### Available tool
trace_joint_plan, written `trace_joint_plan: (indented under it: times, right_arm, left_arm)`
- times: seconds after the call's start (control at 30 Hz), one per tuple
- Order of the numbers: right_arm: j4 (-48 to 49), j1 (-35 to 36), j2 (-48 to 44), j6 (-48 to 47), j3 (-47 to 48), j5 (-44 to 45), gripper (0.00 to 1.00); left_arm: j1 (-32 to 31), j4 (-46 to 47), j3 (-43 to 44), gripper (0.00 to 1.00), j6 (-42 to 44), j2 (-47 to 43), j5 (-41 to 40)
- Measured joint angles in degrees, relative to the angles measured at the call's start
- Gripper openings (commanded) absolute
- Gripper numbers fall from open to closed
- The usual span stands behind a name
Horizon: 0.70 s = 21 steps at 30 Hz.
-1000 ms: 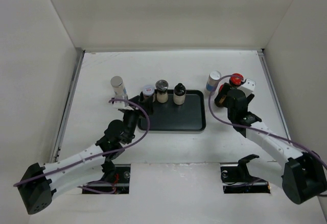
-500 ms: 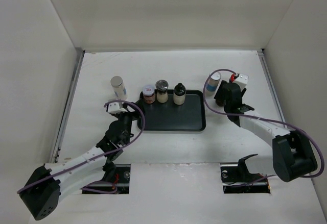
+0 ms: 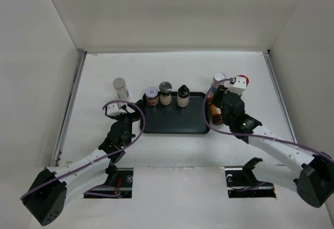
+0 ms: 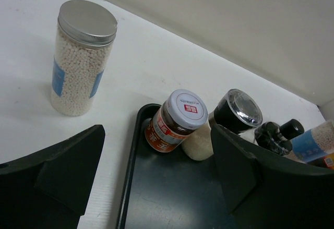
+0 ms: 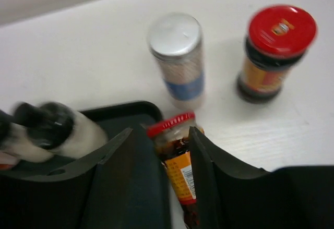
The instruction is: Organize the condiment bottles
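My right gripper [image 3: 215, 111] [image 5: 160, 132] is shut on a red-capped bottle [image 3: 215, 115] [image 5: 177, 161] with an orange label, which hangs tilted at the right edge of the black tray [image 3: 177, 120] [image 5: 125, 109]. A silver-topped cylinder [image 5: 177, 57] and a red-capped dark jar [image 5: 274, 51] stand on the table beyond it. On the tray's far side stand a grey-lidded jar [image 3: 152, 96] [image 4: 175, 122], a black-lidded beige jar [image 3: 165, 92] [image 4: 237, 109] and a black-capped bottle [image 3: 183, 95] [image 4: 279, 132]. My left gripper [image 3: 130, 115] [image 4: 156, 156] is open over the tray's left rim [image 4: 128, 187] with nothing in it.
Another silver-topped cylinder [image 3: 120, 88] [image 4: 81, 62] with a blue label stands on the table left of the tray. White walls close in the table on three sides. The tray's near half is bare.
My left gripper opened and drew back from the grey-lidded jar on the tray. My right gripper closed on the red-capped bottle and carried it left, to the tray's right edge.
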Motion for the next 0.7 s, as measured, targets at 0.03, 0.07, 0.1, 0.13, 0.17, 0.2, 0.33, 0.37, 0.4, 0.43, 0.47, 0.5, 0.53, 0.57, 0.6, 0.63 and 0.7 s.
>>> trace_joint_plan:
  times: [0.03,0.07,0.1,0.13,0.17,0.2,0.33,0.37,0.4,0.43,0.47,0.5,0.53,0.57,0.6,0.63,0.7]
  right_arm:
    - [1.3,0.9,0.7,-0.2,1.1,0.0,0.52]
    - [3.0,1.5,2.1,-0.5,2.4,-0.3,0.52]
    - [4.6,1.7,3.7,-0.5,3.6,-0.8,0.51]
    - [6.4,1.9,5.9,-0.7,4.9,-1.3,0.5]
    - [7.9,1.9,8.1,-0.9,6.1,-1.7,0.5]
    - [8.9,2.0,10.3,-1.0,7.2,-2.1,0.51]
    - [8.2,3.0,14.4,-1.4,8.5,-2.1,0.61]
    - [7.6,3.2,14.5,-1.4,8.3,-1.9,0.61]
    - [7.4,3.4,14.2,-1.2,7.6,-1.3,0.61]
    - [7.0,3.4,13.4,-0.6,6.3,-0.9,0.61]
    - [6.3,3.1,12.2,0.1,4.8,-0.6,0.66]
    - [5.0,2.1,10.4,1.2,2.9,-0.4,0.73]
    - [3.5,0.8,8.7,2.3,1.4,-0.2,0.75]
    - [1.9,-1.1,6.8,3.3,-0.2,0.2,0.76]
    - [0.4,-3.1,5.2,4.4,-1.3,0.5,0.8]
    - [-0.9,-5.4,3.9,5.7,-2.4,0.7,0.86]
    - [-2.9,-9.7,2.7,8.1,-4.0,0.8,0.96]
  left_arm:
    - [0.0,0.1,0.0,0.83,-0.1,0.4,0.0]
    - [0.1,0.2,0.0,0.83,-0.2,0.7,0.0]
    - [0.3,0.2,0.0,0.83,-0.3,0.9,0.0]
    - [0.4,0.2,0.0,0.83,-0.3,1.0,0.0]
    - [0.5,0.2,0.0,0.83,-0.4,1.0,0.0]
    - [0.7,0.2,0.0,0.83,-0.4,0.9,0.1]
    - [1.3,0.2,-0.1,0.83,-0.4,-0.5,0.1]
    - [1.5,0.2,-0.1,0.83,-0.5,-0.8,0.1]
    - [1.5,0.3,-0.1,0.83,-0.5,-0.9,0.1]
    - [1.5,0.3,-0.1,0.83,-0.5,-0.8,0.2]
    - [1.5,0.2,-0.1,0.83,-0.5,-0.6,0.2]
    - [1.4,0.2,-0.1,0.83,-0.5,-0.4,0.2]
    - [1.2,0.2,-0.1,0.83,-0.5,-0.1,0.2]
    - [1.0,0.2,-0.1,0.83,-0.5,0.2,0.2]
    - [0.7,0.2,-0.1,0.83,-0.5,0.6,0.3]
    - [0.5,0.2,-0.1,0.84,-0.5,0.9,0.4]
    - [0.2,0.2,-0.1,0.84,-0.5,1.2,0.7]
